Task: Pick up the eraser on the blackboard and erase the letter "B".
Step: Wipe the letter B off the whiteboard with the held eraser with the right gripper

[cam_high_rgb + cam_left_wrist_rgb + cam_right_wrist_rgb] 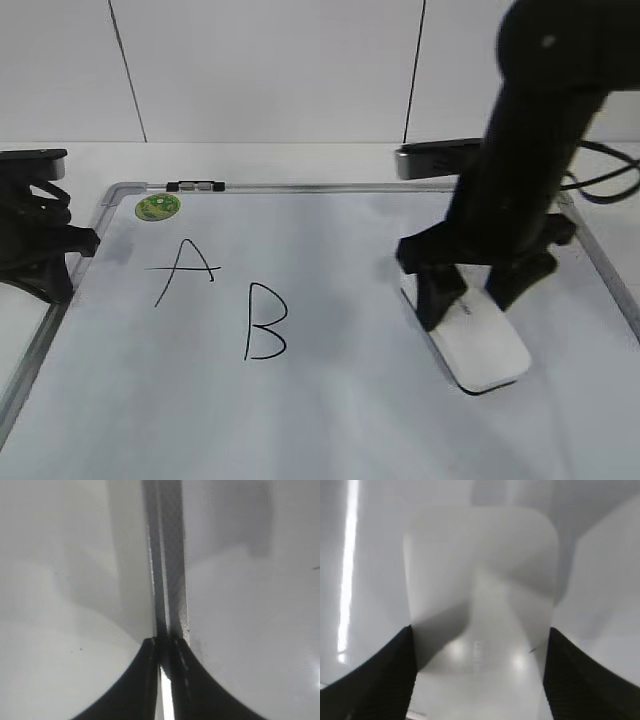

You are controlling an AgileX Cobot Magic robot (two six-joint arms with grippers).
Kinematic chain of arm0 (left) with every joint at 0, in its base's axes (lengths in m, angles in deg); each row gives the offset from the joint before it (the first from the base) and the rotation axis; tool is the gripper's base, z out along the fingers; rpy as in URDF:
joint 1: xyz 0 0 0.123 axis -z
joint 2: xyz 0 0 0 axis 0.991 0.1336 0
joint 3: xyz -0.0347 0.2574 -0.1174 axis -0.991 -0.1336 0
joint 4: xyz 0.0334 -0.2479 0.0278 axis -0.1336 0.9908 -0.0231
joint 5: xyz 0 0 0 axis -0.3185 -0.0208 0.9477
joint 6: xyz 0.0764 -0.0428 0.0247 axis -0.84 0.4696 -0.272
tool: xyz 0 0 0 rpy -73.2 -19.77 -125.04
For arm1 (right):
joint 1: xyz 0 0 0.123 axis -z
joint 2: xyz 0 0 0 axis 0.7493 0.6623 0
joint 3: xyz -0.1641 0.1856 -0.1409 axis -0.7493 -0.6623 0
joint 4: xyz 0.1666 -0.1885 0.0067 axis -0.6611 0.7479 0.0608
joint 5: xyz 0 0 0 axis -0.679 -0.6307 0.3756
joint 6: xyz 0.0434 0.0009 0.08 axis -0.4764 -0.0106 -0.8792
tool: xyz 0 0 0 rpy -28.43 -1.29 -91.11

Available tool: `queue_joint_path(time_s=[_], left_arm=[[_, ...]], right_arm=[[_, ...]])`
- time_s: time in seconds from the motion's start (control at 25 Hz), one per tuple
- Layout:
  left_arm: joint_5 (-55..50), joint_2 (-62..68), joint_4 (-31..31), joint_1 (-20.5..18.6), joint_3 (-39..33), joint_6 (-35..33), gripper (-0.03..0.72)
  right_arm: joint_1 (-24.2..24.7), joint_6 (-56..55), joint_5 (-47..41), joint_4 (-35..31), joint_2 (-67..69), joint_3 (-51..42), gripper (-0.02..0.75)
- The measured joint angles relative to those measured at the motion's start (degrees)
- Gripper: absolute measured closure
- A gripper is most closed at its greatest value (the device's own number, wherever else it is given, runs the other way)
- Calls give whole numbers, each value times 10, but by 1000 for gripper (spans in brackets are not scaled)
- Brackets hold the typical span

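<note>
The blackboard point(350, 420) lies flat, with a green sticker point(158, 207) at its far left corner. A black "A" point(185, 270) and the letter "B" point(265, 322) are drawn on its left half. The white eraser point(485, 350) is in the air above the board's right part. My right gripper point(466, 310) holds the eraser's far end. In the right wrist view both fingers point(480, 635) touch the eraser's point(480, 580) sides with no gap. My left gripper point(60, 285) is at the board's left edge. In the left wrist view its fingers point(167, 642) are closed on the frame point(170, 580).
A black cable of my right arm shows near the board's far right corner. A white wall stands at the back. The white table shows to the left of the board point(20, 330). No "C" is in view.
</note>
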Motion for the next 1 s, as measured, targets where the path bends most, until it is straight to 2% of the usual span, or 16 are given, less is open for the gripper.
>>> queue_joint_path(time_s=[0.24, 0.44, 0.6, 0.76, 1.0], left_arm=[[-1, 0, 0, 0, 0, 0, 648], [-1, 0, 0, 0, 0, 0, 648], [-1, 0, 0, 0, 0, 0, 646], [-2, 0, -1, 0, 0, 0, 645], [-3, 0, -2, 0, 0, 0, 643]], right_arm=[[-56, -4, -3, 12, 133, 140, 203], [-63, -5, -6, 16, 214, 242, 203], [-64, -5, -41, 18, 257, 307, 203], [-79, -6, -62, 29, 287, 358, 204], [-134, -6, -43, 53, 299, 377, 203]])
